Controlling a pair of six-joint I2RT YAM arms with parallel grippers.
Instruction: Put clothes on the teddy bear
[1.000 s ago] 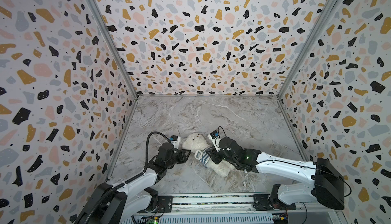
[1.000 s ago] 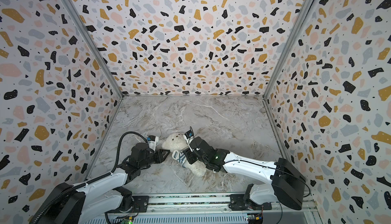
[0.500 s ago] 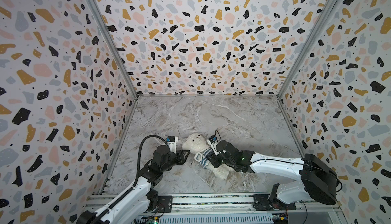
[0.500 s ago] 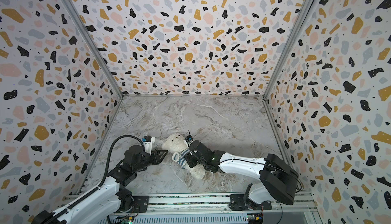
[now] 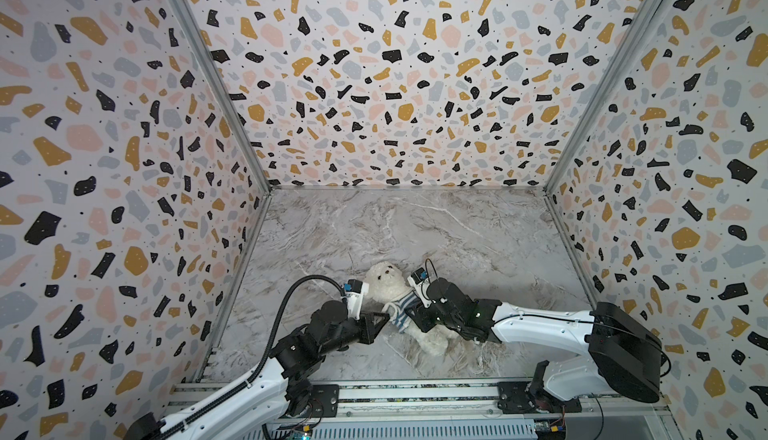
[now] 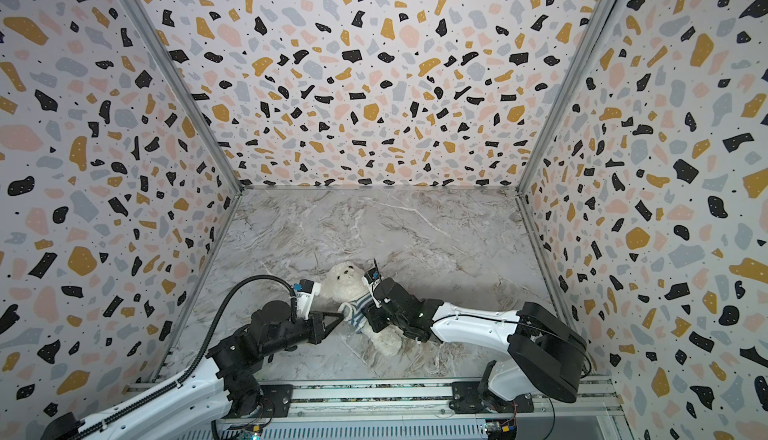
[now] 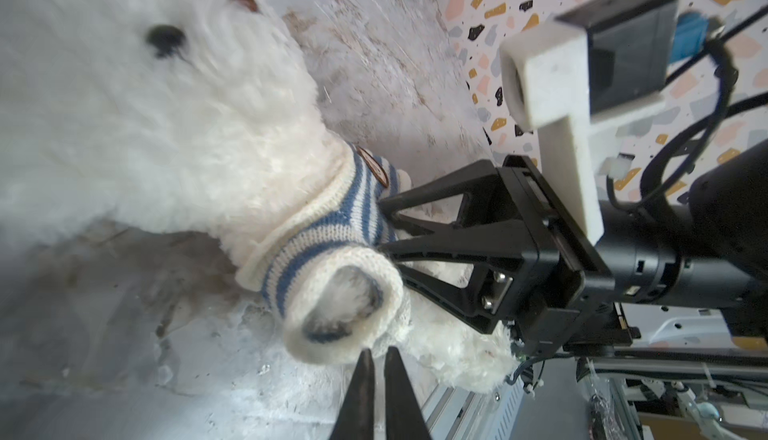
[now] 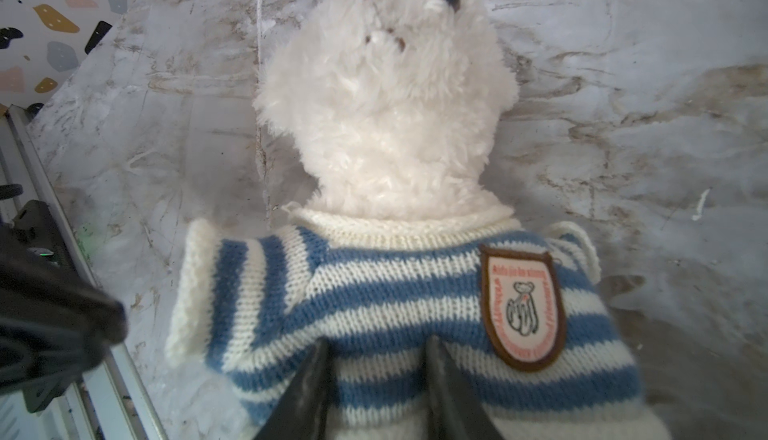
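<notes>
The teddy bear point(image 5: 386, 280) point(image 6: 347, 284) lies on its back on the marble floor, head toward the back wall. A blue-and-white striped shirt point(image 5: 401, 307) point(image 8: 374, 292) with a badge point(image 8: 523, 309) sits over its neck and chest. In the left wrist view the bear's arm fur shows inside one sleeve point(image 7: 345, 300). My right gripper point(image 8: 376, 344) point(image 5: 413, 316) presses into the shirt's front with a band of knit held between its fingers. Just off that sleeve's cuff, my left gripper point(image 7: 379, 352) point(image 6: 338, 318) is shut with nothing seen between its tips.
Terrazzo-patterned walls point(image 5: 124, 168) enclose the floor on three sides. An aluminium rail point(image 5: 415, 392) carrying both arm bases runs along the front edge. Bare marble floor point(image 5: 415, 230) stretches from the bear to the back wall.
My left gripper has closed its jaws and slid right toward the bear's sleeve. The right gripper has narrowed a little on the shirt front.
</notes>
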